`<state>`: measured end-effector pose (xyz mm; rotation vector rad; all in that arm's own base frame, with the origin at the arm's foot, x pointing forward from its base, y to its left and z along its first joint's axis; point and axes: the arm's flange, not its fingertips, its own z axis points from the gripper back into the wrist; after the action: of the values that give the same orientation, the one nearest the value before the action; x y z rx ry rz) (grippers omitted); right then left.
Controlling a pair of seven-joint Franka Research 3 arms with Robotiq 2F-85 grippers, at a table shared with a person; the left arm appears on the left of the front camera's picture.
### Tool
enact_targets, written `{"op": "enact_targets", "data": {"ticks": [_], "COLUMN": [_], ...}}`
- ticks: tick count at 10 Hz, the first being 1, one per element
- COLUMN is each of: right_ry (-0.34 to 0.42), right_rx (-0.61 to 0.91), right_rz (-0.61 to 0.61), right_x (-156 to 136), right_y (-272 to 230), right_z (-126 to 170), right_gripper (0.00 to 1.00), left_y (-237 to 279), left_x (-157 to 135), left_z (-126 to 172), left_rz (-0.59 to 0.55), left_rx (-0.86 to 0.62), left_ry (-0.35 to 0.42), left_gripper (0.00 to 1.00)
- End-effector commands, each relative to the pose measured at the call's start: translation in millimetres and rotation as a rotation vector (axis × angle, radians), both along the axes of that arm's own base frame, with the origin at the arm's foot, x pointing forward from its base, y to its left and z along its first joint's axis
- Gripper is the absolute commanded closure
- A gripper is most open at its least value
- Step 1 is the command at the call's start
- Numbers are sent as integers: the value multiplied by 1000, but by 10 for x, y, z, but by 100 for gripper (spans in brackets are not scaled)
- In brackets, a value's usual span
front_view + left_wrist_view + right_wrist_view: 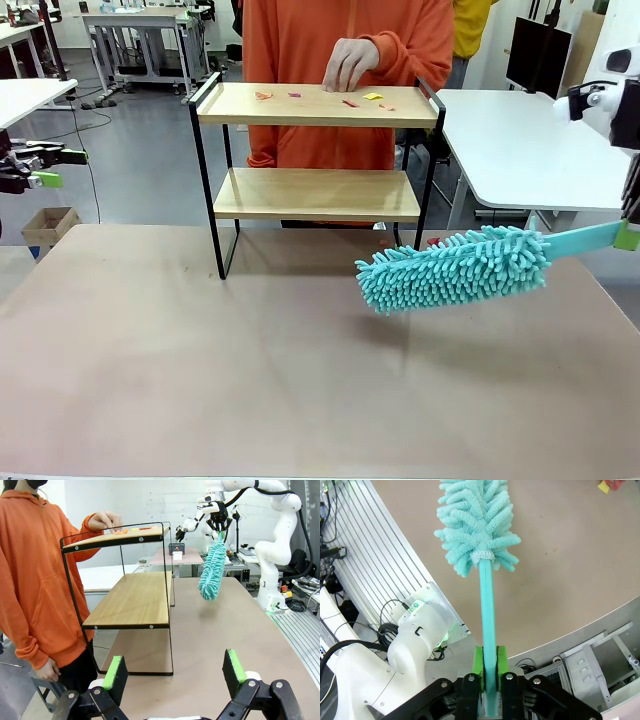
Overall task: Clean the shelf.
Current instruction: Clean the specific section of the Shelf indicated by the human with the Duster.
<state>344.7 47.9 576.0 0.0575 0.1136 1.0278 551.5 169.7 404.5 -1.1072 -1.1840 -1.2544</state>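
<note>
— On the shelf's (310,108) top board there are a few coloured scraps (372,97). Where is the duster (455,268)?

— Right of the shelf and low, its head near the shelf's right leg, hanging above the counter (250,370). The right jaws are clamped tight on its handle. The left jaws stand wide and empty, well to the left of the shelf.

— So the step, I'd say, is getting the head up onto that top board.

— Yes. Lift first, clear of the shelf's right end rail, then come in over the board. A straight move from where it hangs would likely knock the frame.

— Which way should it sweep?

— Both ends of the shelf have raised black rails, so scraps pushed sideways would probably pile up there. Drawing them toward the shelf's front edge looks better.

— And the person's hand (350,62)?

— It rests at the shelf's back edge, just behind the scraps. Start the stroke in front of it, with the head laid flat.

— Pressure?

— Light. The shelf looks slight on thin legs and may slide or rock under a hard push.
</note>
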Motion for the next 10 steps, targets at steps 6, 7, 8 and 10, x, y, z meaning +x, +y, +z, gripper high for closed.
{"op": "enact_targets", "data": {"ticks": [6, 7, 8, 10], "right_ry": [-3, -3, -3, 0], "right_rx": [-5, -5, -5, 0], "right_rz": [-19, -19, -19, 0], "right_x": [-18, -18, -18, 0], "right_y": [-4, -4, -4, 0], "right_z": [3, 3, 3, 0], "right_gripper": [87, 87, 87, 87], "left_y": [-29, -29, -29, -29], "left_x": [-25, -25, -25, -25], "left_z": [25, 25, 25, 25], "left_rz": [-1, -1, -1, -1], "left_rx": [6, 6, 6, 6], "left_ry": [-1, -1, -1, -1], "left_gripper": [0, 0, 0, 0]}}
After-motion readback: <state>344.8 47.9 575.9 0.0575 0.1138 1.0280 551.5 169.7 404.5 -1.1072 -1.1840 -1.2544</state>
